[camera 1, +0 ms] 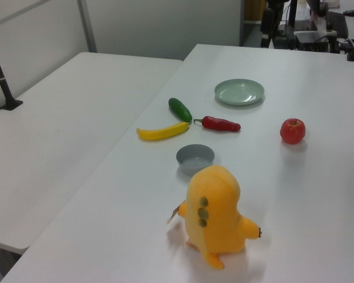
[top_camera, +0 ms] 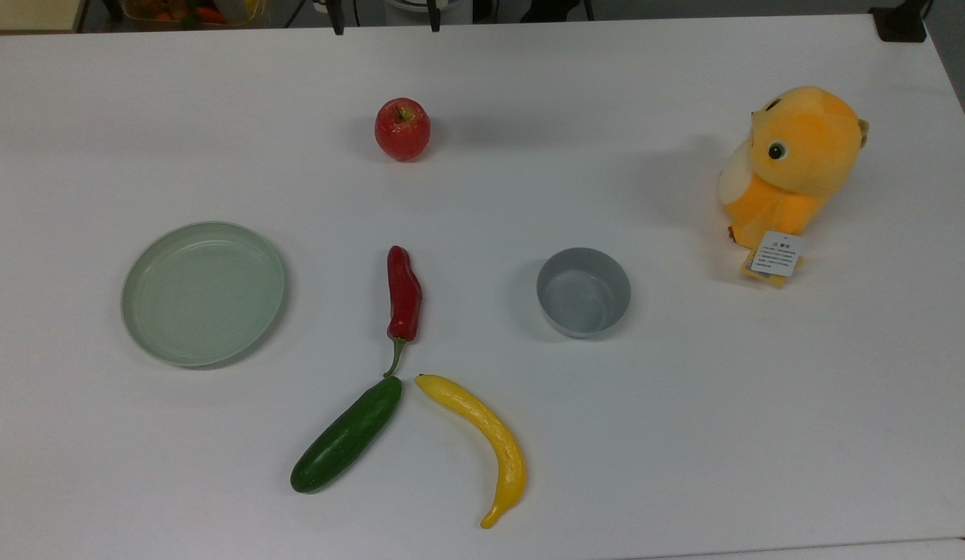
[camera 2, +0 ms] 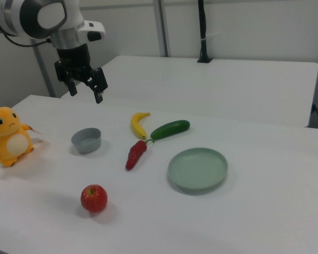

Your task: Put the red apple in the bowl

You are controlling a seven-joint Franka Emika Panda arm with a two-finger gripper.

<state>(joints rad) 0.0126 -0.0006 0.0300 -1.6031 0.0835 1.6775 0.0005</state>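
The red apple (top_camera: 403, 129) stands upright on the white desk (top_camera: 684, 428), stem up, well apart from everything else. In the top view it sits toward the far edge, above the chili pepper (top_camera: 404, 295) and up and to the left of the bowl (top_camera: 583, 292). The grey bowl sits open side up with nothing in it, near the middle of the desk.

In the top view the pale green plate (top_camera: 203, 293) lies on the top view's left, the red chili pepper between plate and bowl, its green stem pointing down toward the tip of the cucumber (top_camera: 347, 433). A yellow banana (top_camera: 482, 439) lies just beside the cucumber, the two angled apart like a V. An orange plush toy (top_camera: 789, 167) with a paper tag stands on the top view's right, apart from the bowl.

In the right view the tool (camera 2: 86, 87) hangs in the air above the desk, up behind the bowl and well away from the apple (camera 2: 94, 198), which rests at the near edge. Its two dark fingers are spread apart and grip nothing
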